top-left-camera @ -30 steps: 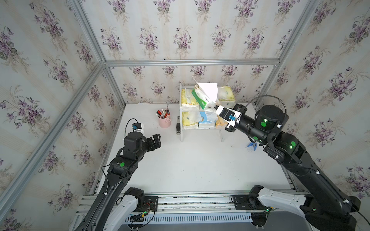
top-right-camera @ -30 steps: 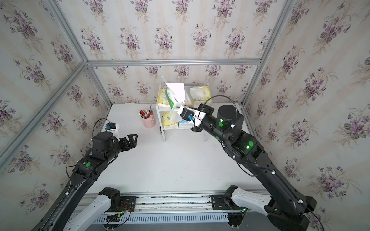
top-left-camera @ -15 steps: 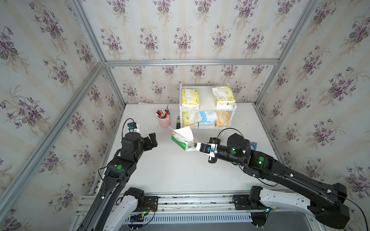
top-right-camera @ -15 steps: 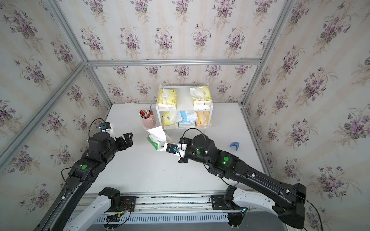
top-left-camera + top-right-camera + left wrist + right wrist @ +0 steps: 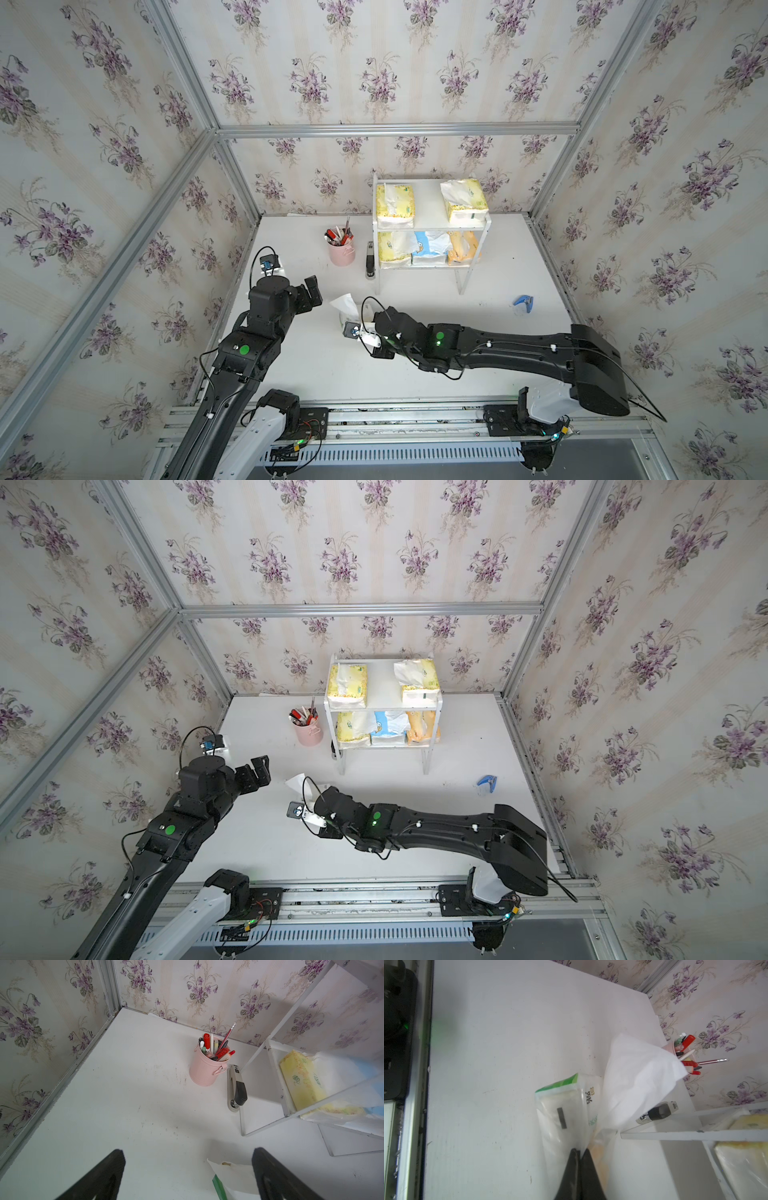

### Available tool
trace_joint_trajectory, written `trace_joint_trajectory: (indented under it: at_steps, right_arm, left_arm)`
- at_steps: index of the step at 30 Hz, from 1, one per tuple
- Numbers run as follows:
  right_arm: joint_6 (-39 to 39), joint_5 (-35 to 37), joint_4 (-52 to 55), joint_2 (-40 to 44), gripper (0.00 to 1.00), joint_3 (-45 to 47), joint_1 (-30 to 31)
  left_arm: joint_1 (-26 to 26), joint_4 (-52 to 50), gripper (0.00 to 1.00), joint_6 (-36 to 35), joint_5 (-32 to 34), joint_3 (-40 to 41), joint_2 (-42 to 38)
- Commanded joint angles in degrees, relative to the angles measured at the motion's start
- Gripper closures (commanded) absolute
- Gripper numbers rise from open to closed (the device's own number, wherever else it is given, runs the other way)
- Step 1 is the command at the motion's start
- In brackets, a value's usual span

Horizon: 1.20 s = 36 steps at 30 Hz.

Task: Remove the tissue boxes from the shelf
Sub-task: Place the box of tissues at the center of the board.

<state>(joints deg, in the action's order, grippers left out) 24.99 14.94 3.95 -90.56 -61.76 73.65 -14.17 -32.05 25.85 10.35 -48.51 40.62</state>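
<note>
Over the worktop (image 5: 316, 370), before the shelf (image 5: 428, 203): white tissue pack (image 5: 560, 1109)
Right gripper (image 5: 580, 1152): clamped on its wrapper
Left gripper (image 5: 189, 1153): spread wide, empty

White pack (image 5: 564, 1109): thin glossy plastic film, wrinkled, with a green printed end. The tissue (image 5: 639, 1076) poking out is soft matt paper, creased. Yellow pack (image 5: 301, 1080) on the lower board: plastic film with a soft sheen. Shelf (image 5: 430, 208): smooth matt white boards; in the left wrist view the side panel is clear and glossy, acrylic-looking. Table (image 5: 124, 1088): smooth matt white, with dark scuffs and specks. Cup (image 5: 204, 1072): pink, smooth satin paint, looks like metal. Stapler (image 5: 236, 1086): dull grey metal body, black plastic top. Walls (image 5: 374, 62): matt printed paper. Frame bars (image 5: 395, 129): brushed metal.
</note>
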Motion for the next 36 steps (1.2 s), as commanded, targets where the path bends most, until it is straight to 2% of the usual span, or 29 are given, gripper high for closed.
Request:
trace_joint_trajectory:
  at_steps: [1, 14, 22, 30, 33, 36]
  right_arm:
    - [-2.3, 4.1, -0.4, -4.6, 1.00, -3.1, 0.6]
    - [-2.2, 1.1, -0.6, -18.1, 1.00, -7.4, 0.9]
    - [-4.1, -4.6, -0.4, -22.8, 0.97, -11.0, 0.8]
    - [-4.8, -6.3, -2.1, -22.3, 0.69, -10.2, 0.8]
    - [-5.1, -7.9, -4.6, -18.9, 0.56, -7.9, 0.6]
    - [-5.0, -11.1, -6.3, -13.6, 0.48, -5.1, -0.5]
  left_arm:
    - [0.1, -0.5, 0.01, -1.1, 1.3, -0.3, -0.5]
    - [0.1, 0.4, 0.01, -0.8, 1.1, 1.7, -0.6]
    - [0.1, 0.6, 0.01, -1.0, 1.2, 1.9, -0.4]
    - [0.1, 0.9, 0.01, -0.8, 1.0, 1.9, -0.1]
    - [0.1, 0.9, 0.01, -0.9, 0.5, 1.6, 0.1]
    - [0.1, 0.9, 0.01, -0.9, 0.1, 1.2, 0.2]
